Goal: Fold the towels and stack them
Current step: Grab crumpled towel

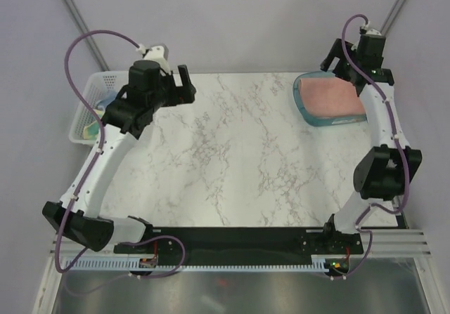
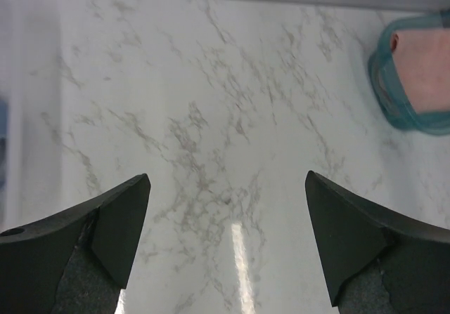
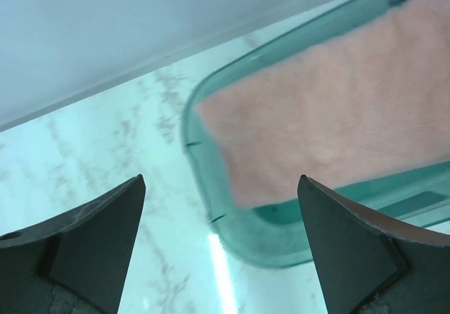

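1. Our pink towel (image 1: 327, 95) lies folded flat in the teal tray (image 1: 308, 114). It looks soft and fuzzy, and its long side runs left to right.
2. Our right gripper (image 3: 221, 184) hangs over the tray's rim, jaws wide apart, holding nothing.
3. Our left gripper (image 2: 228, 180) is far left of the tray, also wide apart and empty.
4. The white basket (image 1: 83, 110), farthest from the tray, shows a yellow cloth (image 1: 90, 128) and a blue cloth (image 1: 102, 105). We think the left arm is nearer to them.
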Available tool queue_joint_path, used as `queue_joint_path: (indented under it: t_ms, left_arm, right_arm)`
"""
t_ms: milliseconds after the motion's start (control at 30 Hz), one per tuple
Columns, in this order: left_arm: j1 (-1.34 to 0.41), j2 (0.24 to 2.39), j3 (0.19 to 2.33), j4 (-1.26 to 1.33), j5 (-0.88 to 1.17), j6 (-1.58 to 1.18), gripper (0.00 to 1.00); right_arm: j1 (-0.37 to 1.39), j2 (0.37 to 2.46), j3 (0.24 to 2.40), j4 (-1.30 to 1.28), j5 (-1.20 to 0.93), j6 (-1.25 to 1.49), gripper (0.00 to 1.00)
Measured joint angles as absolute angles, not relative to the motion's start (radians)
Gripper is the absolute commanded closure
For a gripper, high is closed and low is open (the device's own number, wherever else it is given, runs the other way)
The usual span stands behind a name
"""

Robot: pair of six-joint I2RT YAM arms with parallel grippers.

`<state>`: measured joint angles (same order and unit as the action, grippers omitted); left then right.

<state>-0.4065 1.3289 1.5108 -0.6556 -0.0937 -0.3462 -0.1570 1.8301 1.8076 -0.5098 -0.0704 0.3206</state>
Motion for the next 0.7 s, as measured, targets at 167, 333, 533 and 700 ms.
queue_joint_path:
  t_ms: [167, 333, 533, 700]
  left_arm:
    - [-0.187, 1.388, 1.626, -0.632, -0.202, -0.302, 0.05]
    - [0.103, 1.526, 1.633, -0.642, -0.240, -0.303, 0.10]
    - [0.290, 1.636, 1.519, -0.650, -0.270, -0.342, 0.09]
    - [0.376, 1.676, 1.430, -0.624, -0.313, -0.371, 0.07]
  right_arm:
    - [0.073, 1.534, 1.578, -0.483, -0.123, 0.369, 0.02]
    - [0.210, 1.339, 1.307, -0.411, -0.215, 0.425, 0.02]
    - [0.228, 1.333, 1.188, -0.372, -0.269, 0.462, 0.03]
    - [0.232, 1.337, 1.185, -0.347, -0.295, 0.459, 0.03]
